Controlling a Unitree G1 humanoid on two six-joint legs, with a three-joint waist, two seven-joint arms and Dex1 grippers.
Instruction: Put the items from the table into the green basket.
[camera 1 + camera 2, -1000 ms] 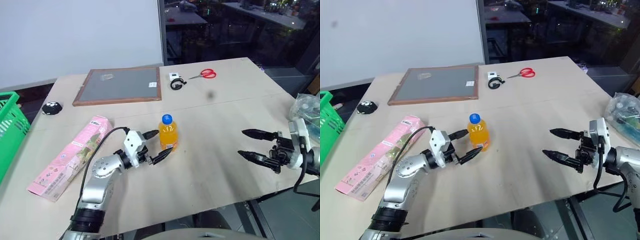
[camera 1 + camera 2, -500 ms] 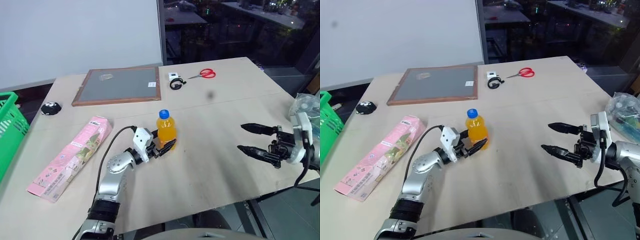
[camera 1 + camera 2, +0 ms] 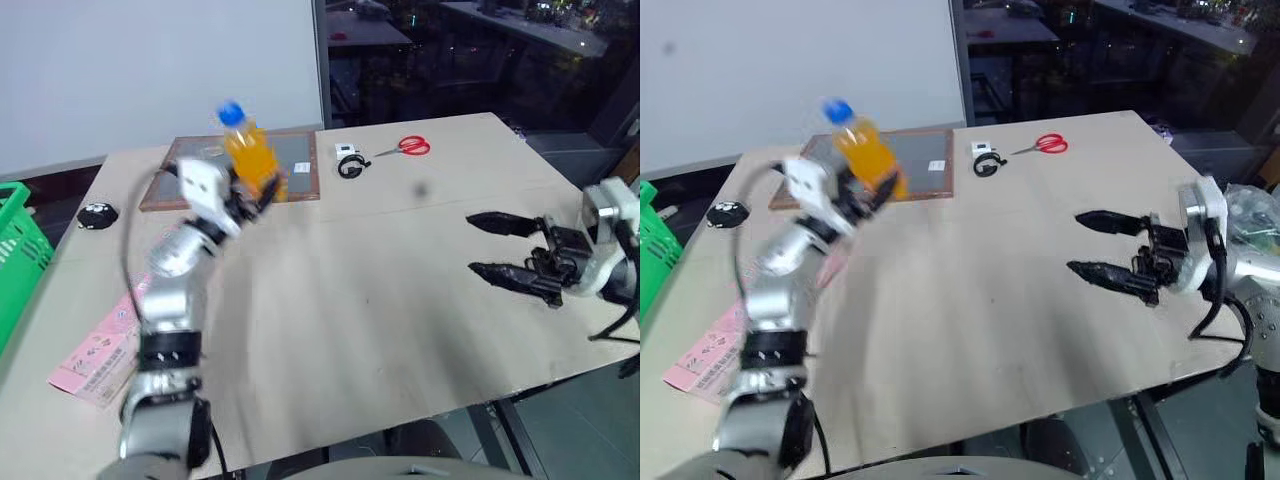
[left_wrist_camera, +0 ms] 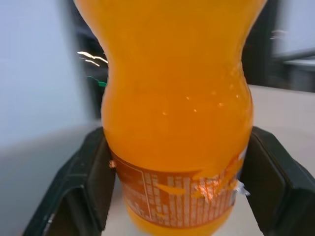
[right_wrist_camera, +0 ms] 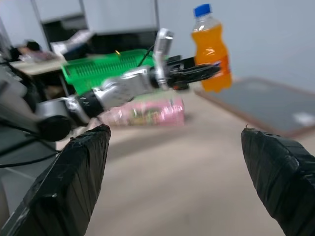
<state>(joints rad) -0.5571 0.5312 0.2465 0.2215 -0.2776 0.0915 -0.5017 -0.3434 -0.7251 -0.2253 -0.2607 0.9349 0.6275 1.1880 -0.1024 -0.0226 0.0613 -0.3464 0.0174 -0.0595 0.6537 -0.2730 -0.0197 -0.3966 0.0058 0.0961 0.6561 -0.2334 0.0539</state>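
My left gripper [image 3: 258,190] is shut on the small orange drink bottle [image 3: 250,152] with a blue cap and holds it in the air, above the table's far left part. In the left wrist view the bottle [image 4: 177,113] sits between both black fingers [image 4: 88,182]. The long pink flat box [image 3: 92,352] lies at the table's left front, partly behind my left arm. A corner of the green basket [image 3: 18,245] shows at the far left, off the table. My right gripper [image 3: 1076,242] hovers open and empty over the table's right side. The clear plastic bag [image 3: 1262,225] lies behind its wrist.
A wood-framed grey board [image 3: 300,160] lies at the back, behind the raised bottle. Red-handled scissors [image 3: 410,148] and a small white-and-black object [image 3: 350,160] lie at the back middle. A small black object [image 3: 97,213] sits near the left edge.
My left gripper closed on the bottle, then lifted it off the table, up and to the left. My right gripper rose a little and stayed open.
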